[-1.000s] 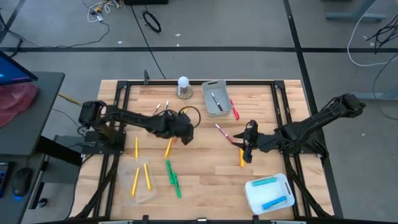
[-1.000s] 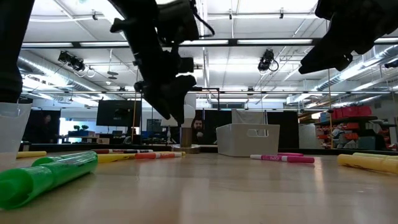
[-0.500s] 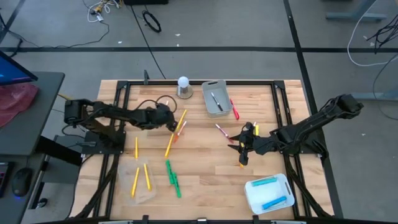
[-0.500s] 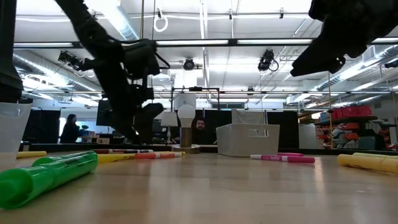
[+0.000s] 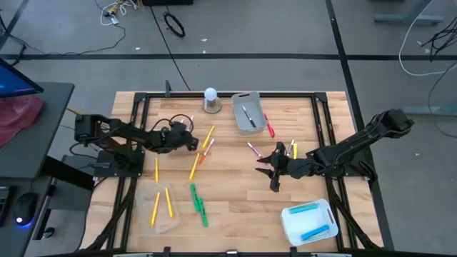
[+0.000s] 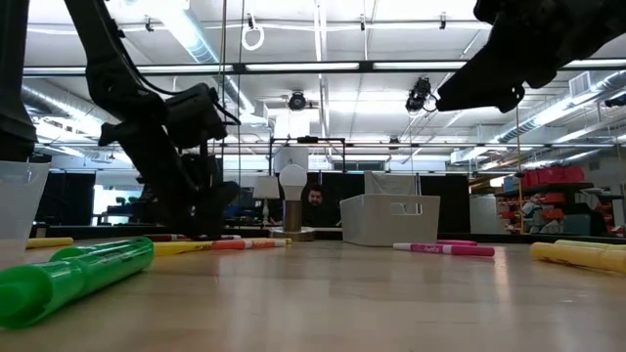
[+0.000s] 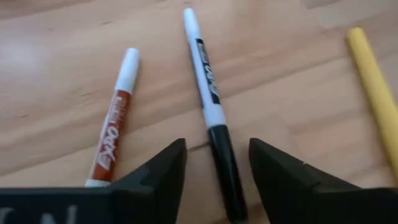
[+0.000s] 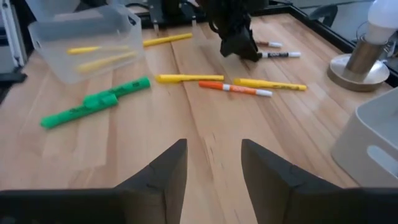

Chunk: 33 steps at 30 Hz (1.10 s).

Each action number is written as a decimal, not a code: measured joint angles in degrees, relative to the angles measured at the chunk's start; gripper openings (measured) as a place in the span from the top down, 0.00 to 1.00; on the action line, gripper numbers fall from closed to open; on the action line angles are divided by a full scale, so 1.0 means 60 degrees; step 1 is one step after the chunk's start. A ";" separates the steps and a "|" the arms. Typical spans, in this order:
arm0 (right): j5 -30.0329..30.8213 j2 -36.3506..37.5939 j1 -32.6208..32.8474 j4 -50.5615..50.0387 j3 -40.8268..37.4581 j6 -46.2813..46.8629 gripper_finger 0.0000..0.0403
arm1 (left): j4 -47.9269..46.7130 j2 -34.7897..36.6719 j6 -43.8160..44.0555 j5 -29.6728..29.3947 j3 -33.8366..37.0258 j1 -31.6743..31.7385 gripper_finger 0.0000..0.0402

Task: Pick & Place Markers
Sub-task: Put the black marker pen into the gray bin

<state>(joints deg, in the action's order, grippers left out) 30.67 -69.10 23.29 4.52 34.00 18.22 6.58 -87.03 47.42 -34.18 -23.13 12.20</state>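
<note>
- Hovering low over the surface (image 5: 235, 193), the left gripper (image 5: 191, 142) sits at about 10 o'clock from the surface's middle, its jaws apart.
- In the left wrist view a black marker (image 7: 211, 112) with a white barrel lies between the fingers (image 7: 163, 174), its dark cap end reaching into the gap; no contact shows.
- A brown marker (image 7: 114, 134) with a white end lies just beside that black one, outside the gap.
- A yellow marker (image 7: 376, 93) lies on the far side of the black one, apart from the gripper.
- At about 3 o'clock from the left gripper, that yellow marker (image 5: 207, 137), an orange marker (image 5: 203, 153) and another yellow marker (image 5: 193, 169) lie close together.
- Two green markers lie at 6 o'clock from that group, side by side and offset.
- More yellow ones (image 5: 163, 201) lie at about 8 o'clock, some in a clear tray (image 5: 166, 223).
- The right gripper (image 5: 272, 168) hangs right of centre, jaws apart and holding nothing.
- A pink marker (image 5: 254, 150) lies at 11 o'clock from the right gripper, near it.
- A grey bin (image 5: 247, 113) at 12 o'clock holds a dark marker; a red marker (image 5: 269, 126) lies just beside the bin.
- A white bin (image 5: 308, 221) at 5 o'clock holds two blue markers (image 5: 311, 220).
</note>
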 joint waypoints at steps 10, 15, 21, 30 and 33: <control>-0.0007 -0.0004 0.0000 0.0192 0.0000 -0.0120 0.62 | 0.0299 -0.0722 0.0013 -0.0484 0.0020 -0.0056 0.79; -0.0007 -0.0004 0.0000 0.0184 0.0000 -0.0124 0.62 | 0.0267 -0.0763 -0.0008 -0.0553 0.0020 -0.0249 0.89; -0.0007 -0.0004 0.0000 0.0174 0.0000 -0.0124 0.62 | 0.0157 -0.0616 -0.0014 -0.0674 0.0029 -0.0548 0.89; -0.0007 -0.0004 0.0000 0.0160 0.0000 -0.0131 0.62 | -0.0024 0.0675 -0.1161 -0.0293 -0.0118 -0.0956 0.89; -0.0007 -0.0004 0.0000 0.0134 0.0000 -0.0228 0.62 | 0.0063 0.1055 -0.1783 -0.0260 -0.0537 -0.1427 0.89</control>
<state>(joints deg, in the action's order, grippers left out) 30.63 -69.12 23.29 5.32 34.00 16.85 6.96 -80.70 36.72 -35.75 -26.35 3.64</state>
